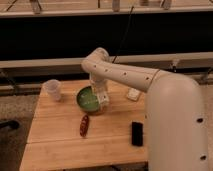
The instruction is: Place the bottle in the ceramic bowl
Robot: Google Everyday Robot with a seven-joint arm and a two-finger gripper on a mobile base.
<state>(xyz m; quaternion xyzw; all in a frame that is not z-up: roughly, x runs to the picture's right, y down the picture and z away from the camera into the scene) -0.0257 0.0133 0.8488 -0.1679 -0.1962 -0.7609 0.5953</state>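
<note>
gripper (102, 94) — low over ceramic bowl (86, 100), at its 3 o'clock rim | whitish gripper tip | grip: cannot tell | plastic cup (53, 89) — bowl's 10 o'clock

The round ceramic bowl (86, 100), dark green outside and lighter inside, sits upright. The whitish-cream gripper (104, 102) is at its right rim.
</note>
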